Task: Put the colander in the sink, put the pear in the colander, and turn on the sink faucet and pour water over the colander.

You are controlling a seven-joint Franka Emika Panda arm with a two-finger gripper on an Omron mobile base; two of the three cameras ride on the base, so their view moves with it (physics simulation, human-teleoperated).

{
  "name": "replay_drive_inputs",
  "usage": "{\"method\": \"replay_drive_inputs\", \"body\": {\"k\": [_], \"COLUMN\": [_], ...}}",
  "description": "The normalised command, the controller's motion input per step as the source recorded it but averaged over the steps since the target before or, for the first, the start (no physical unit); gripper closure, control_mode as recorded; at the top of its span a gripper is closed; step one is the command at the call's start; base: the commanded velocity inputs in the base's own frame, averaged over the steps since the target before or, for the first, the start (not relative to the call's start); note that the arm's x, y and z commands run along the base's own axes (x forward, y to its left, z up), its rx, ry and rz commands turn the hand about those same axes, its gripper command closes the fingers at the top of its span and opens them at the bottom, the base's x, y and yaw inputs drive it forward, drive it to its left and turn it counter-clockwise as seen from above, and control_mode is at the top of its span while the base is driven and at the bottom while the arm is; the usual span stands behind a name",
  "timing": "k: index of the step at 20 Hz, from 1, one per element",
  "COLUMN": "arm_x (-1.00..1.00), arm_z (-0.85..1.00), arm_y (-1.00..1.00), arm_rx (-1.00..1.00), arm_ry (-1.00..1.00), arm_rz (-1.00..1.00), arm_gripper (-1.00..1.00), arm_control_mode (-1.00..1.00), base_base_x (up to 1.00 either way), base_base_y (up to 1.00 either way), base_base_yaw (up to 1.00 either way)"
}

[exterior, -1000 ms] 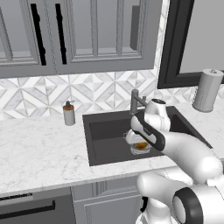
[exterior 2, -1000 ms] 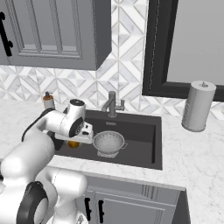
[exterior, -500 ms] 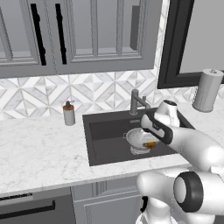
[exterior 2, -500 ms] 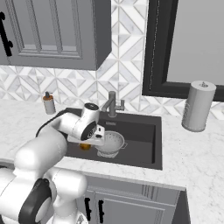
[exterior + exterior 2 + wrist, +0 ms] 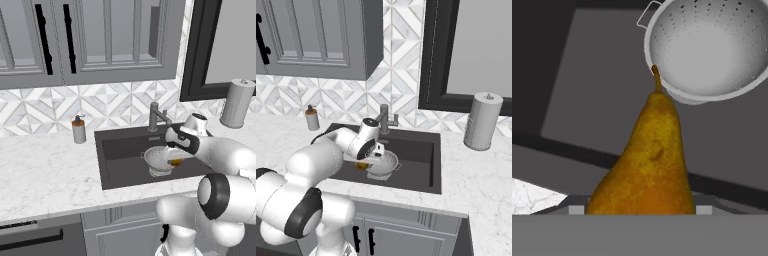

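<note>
Left base view: marble counter (image 5: 45,175), dark sink (image 5: 120,172); end effector (image 5: 176,161) grips pear (image 5: 176,162).

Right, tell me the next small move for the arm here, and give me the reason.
Probably carry the pear a little farther, until it hangs over the colander's bowl, then lower and let go. In the hand view the pear sits in the gripper with its stem just at the colander's rim, and the colander already stands in the sink, so releasing now could miss.

The arm has swung the pear (image 5: 649,155) across the sink (image 5: 125,172) to beside the colander (image 5: 159,159).
</note>
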Motion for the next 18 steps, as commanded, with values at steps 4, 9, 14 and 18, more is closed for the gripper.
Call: {"method": "replay_drive_inputs", "body": {"k": [4,9,14,18], "arm_x": [0.36,0.21,0.02,0.01], "arm_z": [-0.03,-0.21,-0.41,-0.37], "arm_y": [-0.36,-0.28,-0.25,-0.18], "arm_rx": [0.00,0.00,0.00,0.00], "arm_ry": [0.00,0.00,-0.01,-0.02], "arm_rz": [0.00,0.00,0.00,0.00], "arm_gripper": [1.00,1.00,1.00,1.00], "arm_control_mode": [-1.00,-1.00,-1.00,-1.00], "base_base_x": [0.00,0.00,0.00,0.00], "base_base_y": [0.00,0.00,0.00,0.00], "base_base_yaw": [0.00,0.00,0.00,0.00]}}
